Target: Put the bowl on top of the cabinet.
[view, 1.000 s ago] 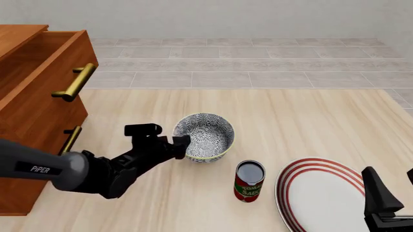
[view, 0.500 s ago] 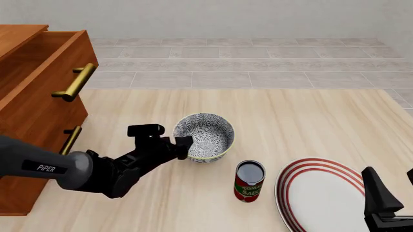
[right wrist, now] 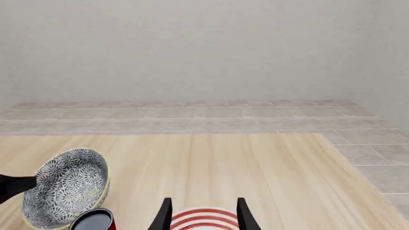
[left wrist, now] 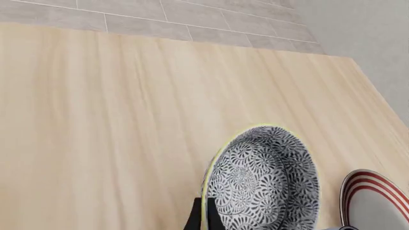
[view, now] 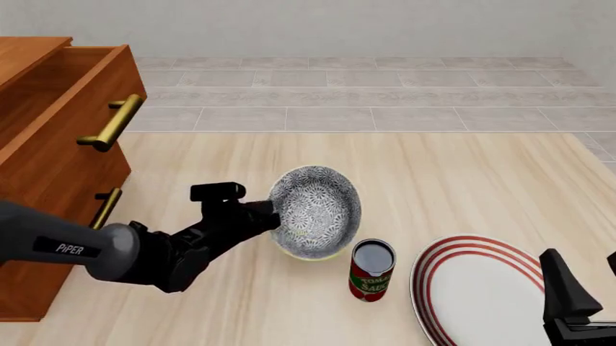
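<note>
The speckled grey-and-white bowl (view: 318,211) hangs tilted just above the table, its opening turned toward the camera. My left gripper (view: 273,216) is shut on its near-left rim. In the left wrist view the bowl (left wrist: 263,184) fills the lower middle, and a dark fingertip (left wrist: 193,219) pinches the yellowish rim. The bowl (right wrist: 64,191) also shows tilted in the right wrist view. The reddish-brown cabinet (view: 43,151) stands at the far left with its top drawer pulled out. My right gripper (right wrist: 203,215) is open above the plate, far from the bowl.
A tomato sauce can (view: 371,269) stands upright just right of and nearer than the bowl. A white plate with red rings (view: 477,292) lies at the front right under the right gripper (view: 582,292). Brass handles (view: 114,122) jut from the cabinet toward the table.
The bowl has tipped up off the table and shifted slightly right toward the can, held by the left gripper. The right arm has not moved.
</note>
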Controlling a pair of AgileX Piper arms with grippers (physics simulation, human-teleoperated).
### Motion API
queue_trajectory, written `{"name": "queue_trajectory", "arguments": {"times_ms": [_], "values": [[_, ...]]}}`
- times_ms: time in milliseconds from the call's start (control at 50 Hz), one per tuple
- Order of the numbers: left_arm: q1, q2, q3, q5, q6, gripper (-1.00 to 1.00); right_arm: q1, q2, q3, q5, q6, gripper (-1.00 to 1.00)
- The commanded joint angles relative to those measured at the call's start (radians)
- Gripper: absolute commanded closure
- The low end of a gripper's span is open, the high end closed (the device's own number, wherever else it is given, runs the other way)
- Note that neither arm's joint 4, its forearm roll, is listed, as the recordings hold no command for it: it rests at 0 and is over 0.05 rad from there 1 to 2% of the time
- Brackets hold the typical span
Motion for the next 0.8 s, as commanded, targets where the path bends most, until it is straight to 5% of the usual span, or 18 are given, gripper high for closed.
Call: {"name": "queue_trajectory", "arguments": {"times_ms": [20, 800], "values": [[-0.003, 0.011, 0.001, 0.001, 0.005, 1.0, -0.001, 0.0, -0.001, 0.0, 0.001, -1.0], [0.001, -0.171, 0.001, 0.095, -0.008, 1.0, -0.002, 0.0, -0.004, -0.002, -0.002, -1.0]]}}
